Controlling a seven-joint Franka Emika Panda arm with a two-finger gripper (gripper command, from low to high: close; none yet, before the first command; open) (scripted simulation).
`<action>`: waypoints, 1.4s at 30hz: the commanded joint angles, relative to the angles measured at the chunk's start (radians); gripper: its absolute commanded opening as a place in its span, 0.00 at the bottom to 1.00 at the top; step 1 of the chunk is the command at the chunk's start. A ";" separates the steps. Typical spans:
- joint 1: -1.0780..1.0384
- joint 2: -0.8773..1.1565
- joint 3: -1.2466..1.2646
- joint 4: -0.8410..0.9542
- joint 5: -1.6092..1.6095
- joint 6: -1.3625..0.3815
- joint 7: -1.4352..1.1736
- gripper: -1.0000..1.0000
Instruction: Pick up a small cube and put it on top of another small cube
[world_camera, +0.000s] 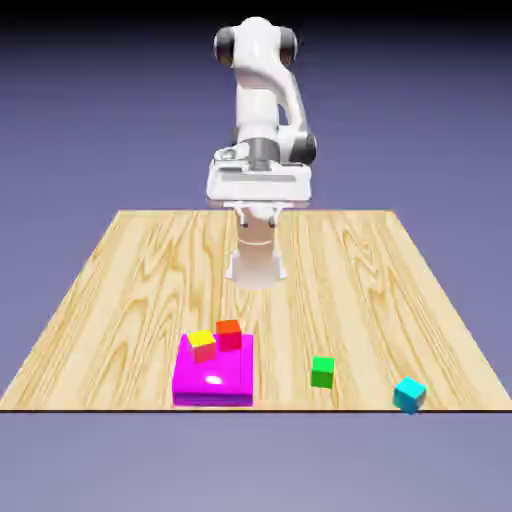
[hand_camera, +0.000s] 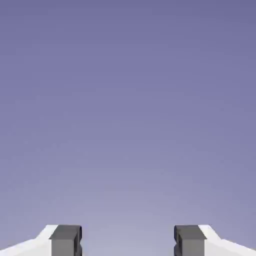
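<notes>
With its fingertips apart, the tool hangs above the counter, the green cube lying below it toward the exterior view's right and the red cube below it toward the exterior view's left, at the magenta slab.

the table bears a magenta slab, green cube, cyan cube.
</notes>
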 joint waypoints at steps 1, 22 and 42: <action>0.023 0.036 -0.008 0.019 -0.010 -0.021 -0.031 0.50; 0.504 0.797 -0.174 0.420 -0.211 -0.468 -0.682 0.50; 0.451 0.654 -0.297 0.378 -0.254 -0.622 -0.696 0.00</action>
